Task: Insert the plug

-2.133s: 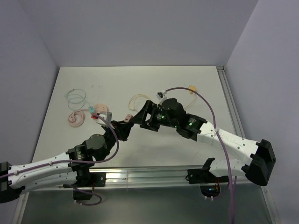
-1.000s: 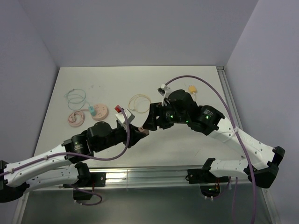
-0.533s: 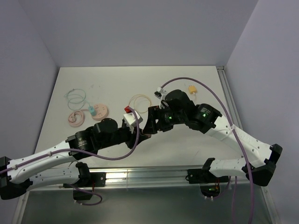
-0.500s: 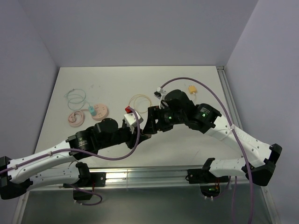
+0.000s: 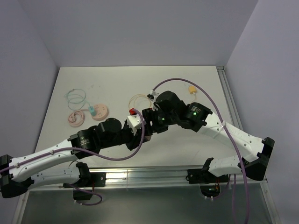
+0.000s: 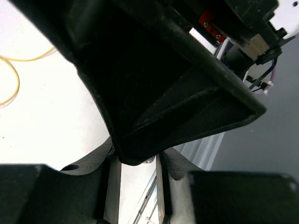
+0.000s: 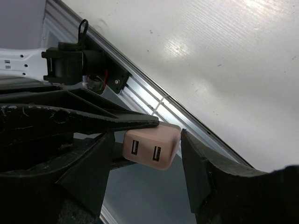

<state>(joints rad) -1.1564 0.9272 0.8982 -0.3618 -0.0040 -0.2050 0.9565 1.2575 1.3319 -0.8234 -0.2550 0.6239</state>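
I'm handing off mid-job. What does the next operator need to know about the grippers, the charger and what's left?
Left gripper: appears shut on the pink charger, holding it off the table in the middle of the workspace.
Right gripper: open, with its fingers on either side of the charger but not gripping it.
Charger: both USB ports are empty.
Cables: the yellow coil and pink coil lie loose on the table, neither held.
Done: the charger is lifted.
Left: plug the charger into the pink disc.

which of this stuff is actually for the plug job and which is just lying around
Job: pink two-port block, pink disc, left tool, right tool.
Lying about: yellow cable loop, teal cable loop, pink cable coil, yellow connector.
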